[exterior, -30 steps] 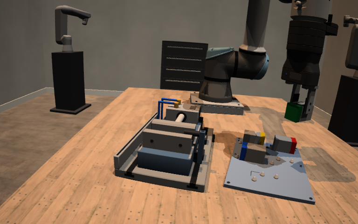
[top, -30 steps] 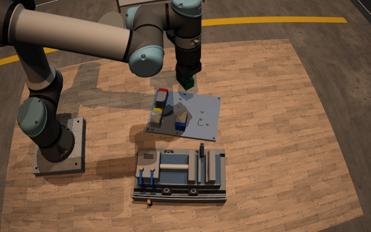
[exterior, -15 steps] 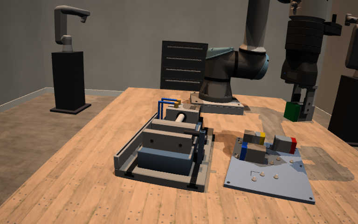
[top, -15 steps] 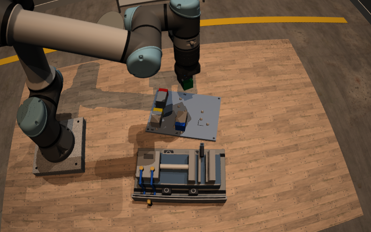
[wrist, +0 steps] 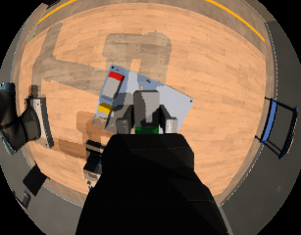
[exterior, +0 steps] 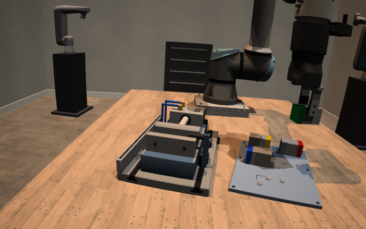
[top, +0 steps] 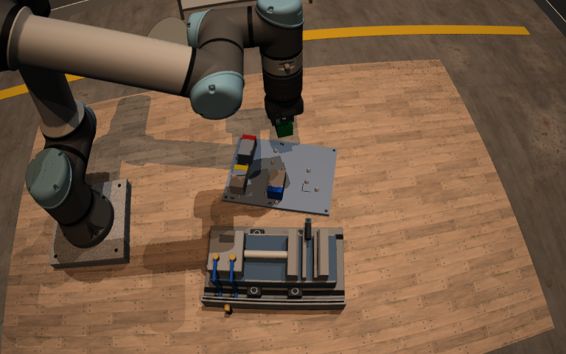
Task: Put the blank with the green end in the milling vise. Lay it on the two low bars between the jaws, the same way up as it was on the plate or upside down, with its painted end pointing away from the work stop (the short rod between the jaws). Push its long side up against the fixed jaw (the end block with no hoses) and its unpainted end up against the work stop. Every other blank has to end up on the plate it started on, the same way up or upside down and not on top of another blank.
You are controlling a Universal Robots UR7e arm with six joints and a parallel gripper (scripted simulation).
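Note:
My gripper (top: pixel 284 124) (exterior: pixel 306 111) (wrist: pixel 146 112) is shut on the blank with the green end (top: pixel 284 128) (exterior: pixel 297 113) (wrist: pixel 146 129). It holds the blank in the air, just past the far edge of the blue-grey plate (top: pixel 317 162) (exterior: pixel 287 187) (wrist: pixel 179 101). The blank's grey body shows between the fingers. The milling vise (top: pixel 273 280) (exterior: pixel 165 175) stands in front of the plate. Nothing lies between its jaws. Its work stop (top: pixel 307 228) (exterior: pixel 195 135) sticks in beside the fixed jaw (top: pixel 322 256) (exterior: pixel 169 144).
Three other blanks lie on the plate: a red-ended one (top: pixel 247 147) (exterior: pixel 291 147), a yellow-ended one (top: pixel 239 177) (exterior: pixel 260 140) and a blue-ended one (top: pixel 275 184) (exterior: pixel 260 156). Small pins stand on the plate. The arm's base (top: pixel 91 223) is to the left of the vise.

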